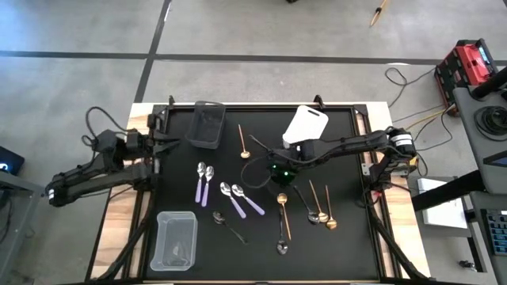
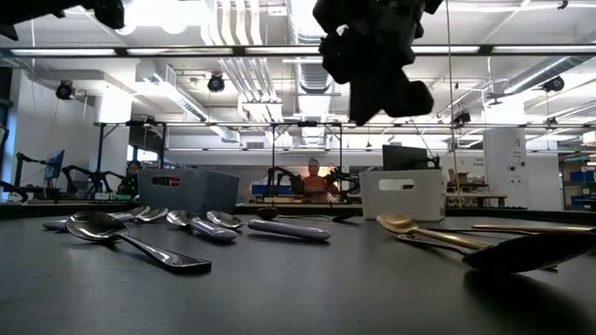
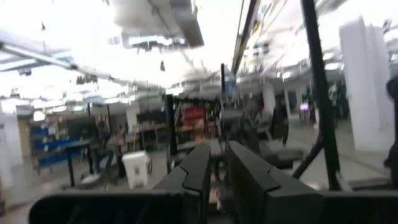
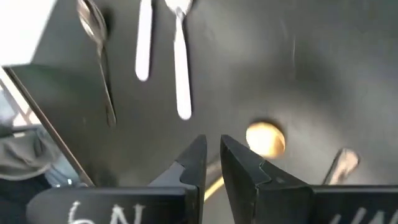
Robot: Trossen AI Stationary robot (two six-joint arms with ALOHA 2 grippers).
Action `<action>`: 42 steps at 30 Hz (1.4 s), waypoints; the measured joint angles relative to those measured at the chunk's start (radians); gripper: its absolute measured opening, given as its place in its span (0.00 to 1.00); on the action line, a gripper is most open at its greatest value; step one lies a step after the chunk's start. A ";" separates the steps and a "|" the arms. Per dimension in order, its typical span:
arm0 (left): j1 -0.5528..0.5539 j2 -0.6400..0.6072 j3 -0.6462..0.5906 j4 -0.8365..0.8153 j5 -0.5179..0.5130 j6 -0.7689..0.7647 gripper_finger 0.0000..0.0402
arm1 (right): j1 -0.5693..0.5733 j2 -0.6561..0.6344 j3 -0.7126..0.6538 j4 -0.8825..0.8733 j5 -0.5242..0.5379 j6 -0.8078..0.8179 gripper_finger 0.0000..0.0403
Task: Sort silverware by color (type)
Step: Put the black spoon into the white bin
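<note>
Silverware: spoons lie scattered over the black table top [image 1: 261, 237], none of them in a bin.
Lilac-handled spoons: one pair [image 1: 203, 182] lies at about 9 o'clock from the table's middle, a second pair [image 1: 240, 198] just toward 6 o'clock of the middle, all four side by side in twos.
Gold spoons: one [image 1: 242, 141] lies alone toward 12 o'clock; another [image 1: 283, 212] lies at about 5 o'clock, its bowl [image 4: 265, 138] showing just ahead of the right fingers; two more lie side by side at 4 o'clock.
Dark spoons: one [image 1: 227, 225] at 7 o'clock, one [image 1: 282, 237] at 6 o'clock touching the gold handle, one [image 1: 310, 207] at 4 o'clock beside the gold ones.
Right gripper [image 1: 279, 176]: hangs above the table's middle, over the gold spoon bowl, fingers [image 4: 249, 168] nearly together with only a narrow slit, grasping nothing.
Left gripper [image 3: 214, 180]: parked off the table at 9 o'clock, fingers close together, nothing between them.
Dark bin [image 1: 207, 124]: at 11 o'clock.
White bin [image 1: 306, 125]: at 1 o'clock.
Clear bin [image 1: 175, 240]: at 7 o'clock, near the corner.
Room: a person [image 2: 314, 181] sits far behind the table.
</note>
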 joint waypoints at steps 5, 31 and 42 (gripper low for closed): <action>0.000 -0.069 -0.004 -0.012 0.000 -0.015 0.10 | 0.026 0.006 0.000 -0.125 -0.005 0.025 0.09; 0.000 -0.110 0.005 -0.032 -0.002 -0.065 0.10 | 0.028 0.007 -0.002 -0.081 0.017 0.032 0.09; 0.000 -0.110 0.005 -0.031 -0.002 -0.066 0.10 | 0.030 0.007 -0.002 -0.076 0.056 0.057 0.10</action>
